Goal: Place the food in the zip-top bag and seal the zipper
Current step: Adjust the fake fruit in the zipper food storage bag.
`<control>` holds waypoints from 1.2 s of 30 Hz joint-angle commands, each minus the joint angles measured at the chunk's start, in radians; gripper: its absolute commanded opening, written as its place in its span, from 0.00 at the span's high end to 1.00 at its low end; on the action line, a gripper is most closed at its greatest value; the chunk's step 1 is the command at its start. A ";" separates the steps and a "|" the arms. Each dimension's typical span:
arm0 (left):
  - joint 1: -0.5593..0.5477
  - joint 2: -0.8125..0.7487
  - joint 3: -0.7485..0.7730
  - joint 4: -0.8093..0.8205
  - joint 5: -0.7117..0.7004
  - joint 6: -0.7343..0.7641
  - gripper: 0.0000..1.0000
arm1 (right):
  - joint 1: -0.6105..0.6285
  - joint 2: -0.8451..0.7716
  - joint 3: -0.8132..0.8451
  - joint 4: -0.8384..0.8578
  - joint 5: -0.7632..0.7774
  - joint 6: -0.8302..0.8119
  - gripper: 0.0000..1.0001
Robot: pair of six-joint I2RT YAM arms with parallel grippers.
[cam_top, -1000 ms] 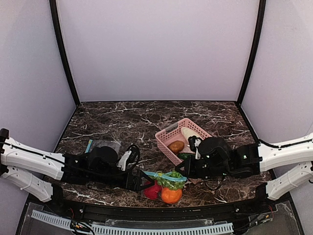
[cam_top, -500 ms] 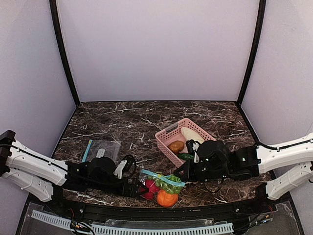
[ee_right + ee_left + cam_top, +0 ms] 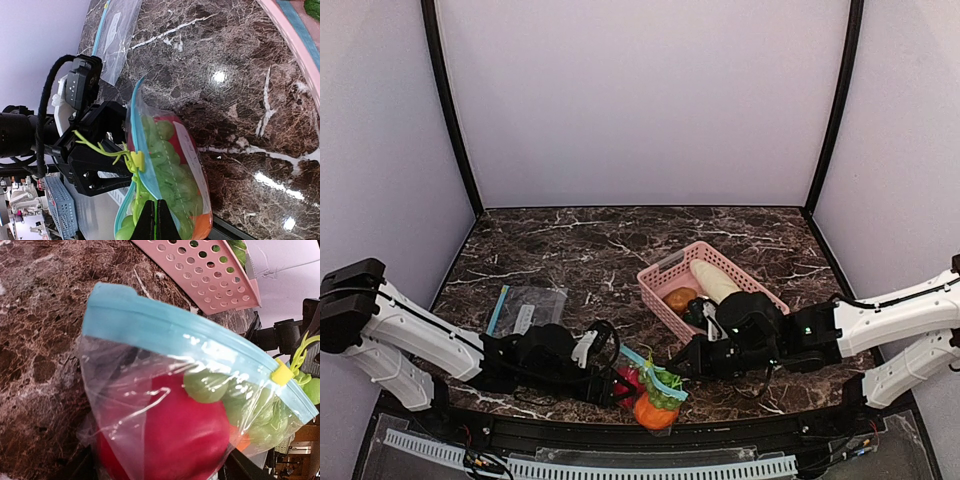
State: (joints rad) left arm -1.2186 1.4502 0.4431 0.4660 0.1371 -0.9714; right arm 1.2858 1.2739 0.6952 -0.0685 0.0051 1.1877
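The clear zip-top bag stands near the table's front edge, light blue zipper uppermost. Inside it is the food: a red fruit, a green grape bunch and an orange fruit. Some grapes and their stem stick out past the zipper. My left gripper has its jaws wide on either side of the bag's lower part, against the plastic around the red fruit. My right gripper is shut on the bag's top edge at the zipper.
A pink slatted basket behind the bag holds a brown piece and a white piece. A second clear bag lies flat at the left. The table's front rail runs just below the held bag.
The bag has shifted left and toward the front edge with my right gripper. My left gripper slid in around it and its jaws have narrowed onto it.
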 commanded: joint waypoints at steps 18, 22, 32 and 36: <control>-0.001 0.051 -0.125 0.271 -0.010 0.250 0.34 | 0.025 -0.132 0.080 -0.285 -0.080 -0.148 0.57; -0.001 0.056 -0.123 0.280 -0.006 0.270 0.34 | 0.053 -0.168 0.099 -0.325 -0.114 -0.180 0.58; -0.001 0.055 -0.113 0.275 -0.003 0.280 0.35 | 0.139 0.012 0.292 -0.470 -0.023 -0.230 0.70; -0.002 0.049 -0.116 0.273 -0.006 0.283 0.35 | 0.135 0.047 0.318 -0.510 0.045 -0.210 0.72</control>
State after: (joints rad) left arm -1.2182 1.5002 0.3374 0.7368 0.1230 -0.7124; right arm 1.4181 1.2942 0.9810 -0.4915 -0.0380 0.9787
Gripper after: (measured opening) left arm 0.654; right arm 0.278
